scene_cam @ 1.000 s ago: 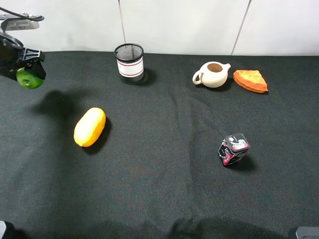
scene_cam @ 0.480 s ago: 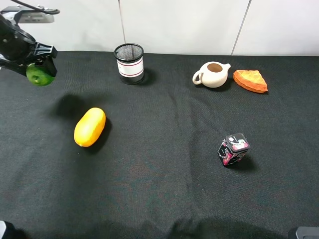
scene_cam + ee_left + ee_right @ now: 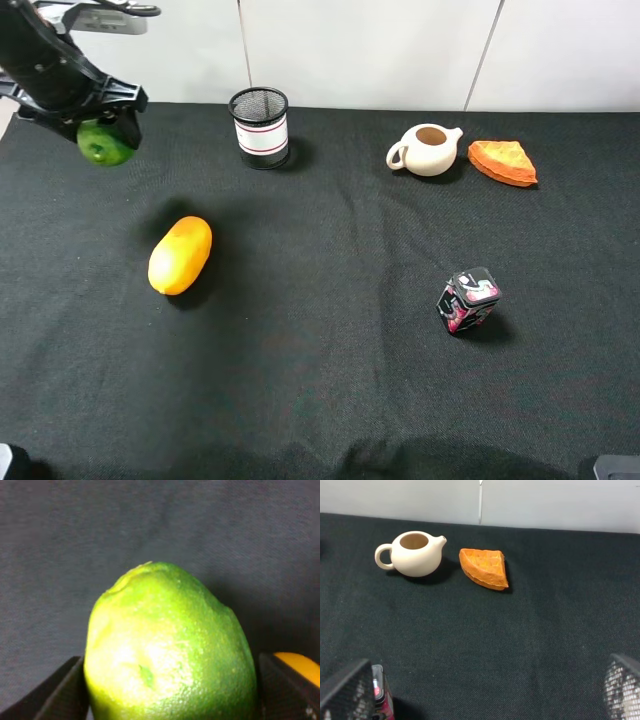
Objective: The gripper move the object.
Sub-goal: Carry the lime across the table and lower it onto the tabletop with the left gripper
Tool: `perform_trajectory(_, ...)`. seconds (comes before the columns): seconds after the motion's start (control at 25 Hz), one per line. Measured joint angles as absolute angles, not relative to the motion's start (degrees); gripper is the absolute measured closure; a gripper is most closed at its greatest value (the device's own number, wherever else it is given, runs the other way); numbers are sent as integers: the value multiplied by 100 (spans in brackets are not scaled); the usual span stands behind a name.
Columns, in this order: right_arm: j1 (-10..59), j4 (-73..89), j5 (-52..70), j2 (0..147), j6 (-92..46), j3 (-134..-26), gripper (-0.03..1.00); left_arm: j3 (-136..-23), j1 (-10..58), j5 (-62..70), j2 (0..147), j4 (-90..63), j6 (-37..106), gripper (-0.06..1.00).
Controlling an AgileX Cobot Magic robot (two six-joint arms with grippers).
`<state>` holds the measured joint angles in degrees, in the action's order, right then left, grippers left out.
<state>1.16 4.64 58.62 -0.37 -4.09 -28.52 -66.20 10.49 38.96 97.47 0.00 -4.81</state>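
The green lime [image 3: 105,142] hangs in the air at the far left of the table, held in my left gripper [image 3: 103,128], whose black body rises above it. In the left wrist view the lime [image 3: 167,645] fills the frame between the two dark fingers [image 3: 57,695], which are shut on it. The dark cloth lies well below it. My right gripper shows only as two mesh-covered fingertips [image 3: 345,692] at the lower corners of the right wrist view, set wide apart with nothing held between them.
A yellow-orange oval fruit [image 3: 180,255] lies on the black cloth below the lime. A mesh pen cup [image 3: 259,127] stands at the back. A cream teapot [image 3: 427,149] and an orange wedge [image 3: 503,162] sit back right. A small patterned box [image 3: 469,299] lies right of centre.
My left gripper has carried the lime to the right and slightly up, from the table's left edge toward the pen cup. Its shadow on the cloth has moved right as well.
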Motion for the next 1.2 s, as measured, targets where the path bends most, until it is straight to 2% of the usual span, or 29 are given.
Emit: perform_trajectory(1.2, 116, 464, 5862, -37, -409, -2852, 27, -6620, 3702, 4115, 9683, 533, -1916, 22)
